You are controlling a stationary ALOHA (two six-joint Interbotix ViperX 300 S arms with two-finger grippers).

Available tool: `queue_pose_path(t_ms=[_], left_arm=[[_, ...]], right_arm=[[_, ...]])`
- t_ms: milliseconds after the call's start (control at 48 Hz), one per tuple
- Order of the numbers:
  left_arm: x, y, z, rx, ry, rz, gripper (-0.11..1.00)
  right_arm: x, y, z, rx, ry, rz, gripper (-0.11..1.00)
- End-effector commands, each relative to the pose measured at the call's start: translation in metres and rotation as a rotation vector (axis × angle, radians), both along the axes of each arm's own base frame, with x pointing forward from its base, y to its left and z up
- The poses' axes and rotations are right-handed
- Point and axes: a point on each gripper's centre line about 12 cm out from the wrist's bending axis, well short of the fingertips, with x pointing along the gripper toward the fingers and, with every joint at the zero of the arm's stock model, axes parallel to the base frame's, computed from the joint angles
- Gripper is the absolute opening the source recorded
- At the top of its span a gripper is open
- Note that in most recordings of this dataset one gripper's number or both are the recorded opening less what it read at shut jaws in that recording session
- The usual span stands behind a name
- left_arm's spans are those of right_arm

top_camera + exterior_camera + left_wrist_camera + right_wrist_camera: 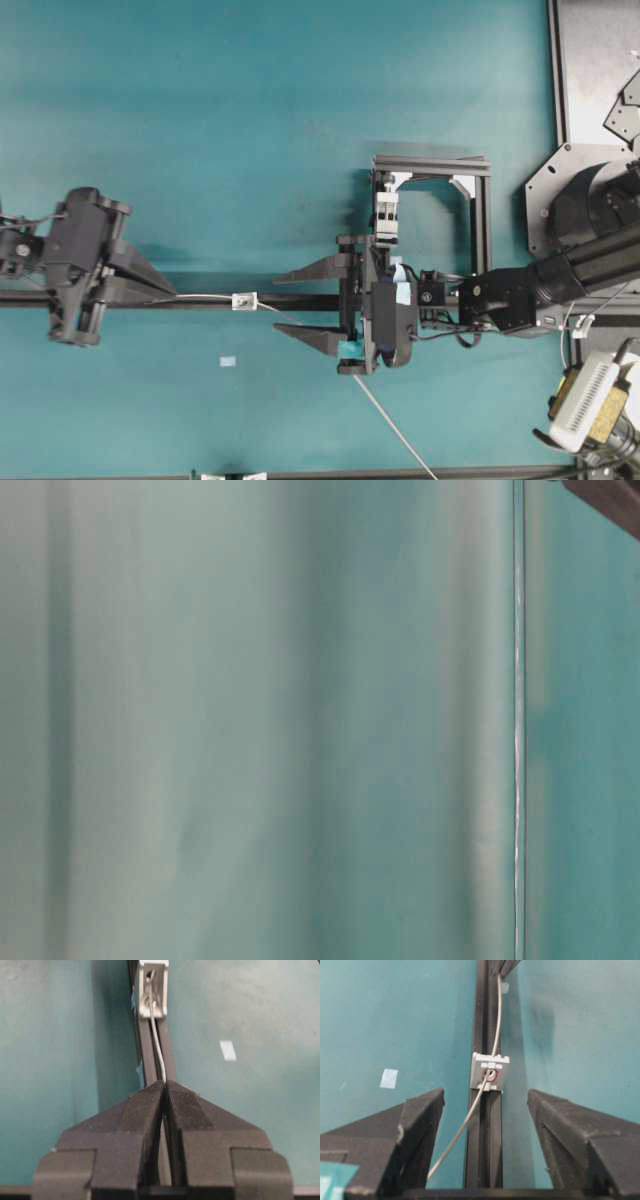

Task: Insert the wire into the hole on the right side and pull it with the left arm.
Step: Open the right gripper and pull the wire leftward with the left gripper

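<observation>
Teal table (250, 100); table-level view blurred, perhaps curtain.

Two robot arms are on the table (250, 100), one from each side: the left arm (60, 262) and the right arm (520, 290). That makes two grippers, the left gripper (168, 292) and the right gripper (290, 305), each with one pair of jaws. One wire (200, 298) runs through one fitting (244, 301), which has one hole (489, 1075). One long black rail (300, 301) carries the fitting. At least two small pale tape patches lie on the table. One black frame (440, 205) stands behind the right gripper. The table-level view is too blurred to count anything.
</observation>
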Motion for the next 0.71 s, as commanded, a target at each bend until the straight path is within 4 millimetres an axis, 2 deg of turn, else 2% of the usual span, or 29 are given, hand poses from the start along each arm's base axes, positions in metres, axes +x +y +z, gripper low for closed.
queue_pose_path(t_ms=[0,438,688], left_arm=[[-0.005,0.001,0.013,-0.008,-0.036,-0.004,-0.1],[-0.049,0.012,0.009,0.009,0.012,-0.012,-0.1],[-0.059,0.015,0.012,0.01,0.02,-0.012,-0.1]], right_arm=[[0.002,0.001,0.012,0.015,-0.035,0.002,0.76],[0.002,0.001,0.012,0.013,-0.033,0.002,0.76],[0.002,0.001,0.012,0.011,-0.035,0.002,0.76]])
